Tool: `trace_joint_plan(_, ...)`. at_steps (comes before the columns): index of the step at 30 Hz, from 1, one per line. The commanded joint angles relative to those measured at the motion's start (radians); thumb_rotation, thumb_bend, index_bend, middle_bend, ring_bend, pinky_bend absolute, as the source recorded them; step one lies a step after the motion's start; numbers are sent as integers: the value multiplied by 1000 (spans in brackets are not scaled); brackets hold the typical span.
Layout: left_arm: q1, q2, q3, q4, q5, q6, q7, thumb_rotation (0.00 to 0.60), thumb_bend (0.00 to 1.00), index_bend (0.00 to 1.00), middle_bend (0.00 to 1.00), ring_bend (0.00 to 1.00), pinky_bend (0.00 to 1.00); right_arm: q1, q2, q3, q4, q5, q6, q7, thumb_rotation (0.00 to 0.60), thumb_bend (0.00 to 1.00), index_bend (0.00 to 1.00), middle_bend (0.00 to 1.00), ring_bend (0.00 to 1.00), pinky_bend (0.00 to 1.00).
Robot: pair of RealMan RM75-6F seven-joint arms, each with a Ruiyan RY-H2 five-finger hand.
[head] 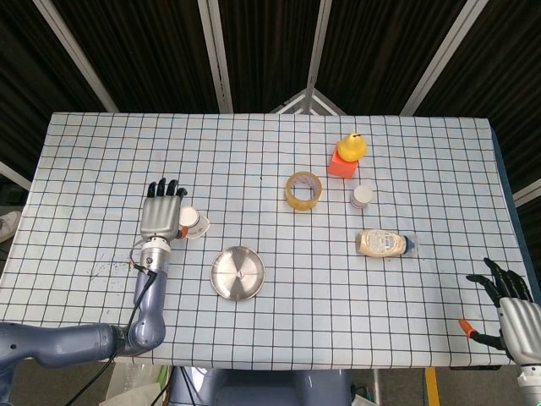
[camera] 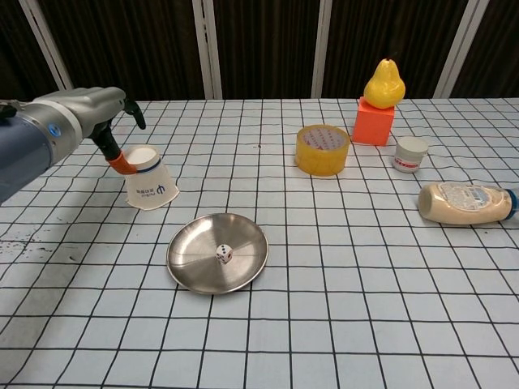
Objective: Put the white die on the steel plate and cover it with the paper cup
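The left hand (head: 162, 216) hovers flat above the bench (head: 270, 330), fingers stretched forward and a little apart, gripping nothing. Its orange-tipped thumb (camera: 120, 163) sits right against the near side of the paper cup (camera: 147, 178); from here I cannot tell if it actually touches. The cup stands upside down, slightly tilted, just to the right of that hand. Nearer the front edge and to the right of the hand lies the steel plate (camera: 190, 267), and the white die (camera: 223, 254) already rests at its middle, uncovered.

Well off to the right of that hand are a roll of yellow tape (camera: 323, 149), an orange block (camera: 373, 121) with a yellow pear (camera: 384, 83) on top, a small white jar (camera: 410, 154), and a squeeze bottle (camera: 464, 203) lying on its side.

The right hand (head: 513, 311) hangs at the bench's far right front corner, fingers spread, nothing in it.
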Motion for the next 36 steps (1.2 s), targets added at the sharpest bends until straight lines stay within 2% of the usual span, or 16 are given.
trace_joint_plan(1,-2,-6,0,7,-4,-6,3,600,312,240,90,0,0,0,0,0,2,2,-1,0,600,234,265,51,86,0)
trace_joint_plan(10,-4,-21,1,24,12,-9,-3,600,315,263,128,0,0,1,0,0,1,2,-2,1,600,234,265,51,86,0)
trace_joint_plan(21,-10,-44,-7,49,10,-5,5,600,376,345,171,0,0,1,-2,0,4,4,-3,0,600,234,265,51,86,0)
trace_joint_plan(28,-7,-60,-29,56,-8,-21,-17,600,435,322,214,0,0,1,-4,0,6,7,-4,-2,600,234,265,51,86,0)
trace_joint_plan(36,0,-57,-41,44,13,-44,-63,600,444,322,276,0,0,2,-3,0,5,5,-4,0,600,234,265,51,86,0)
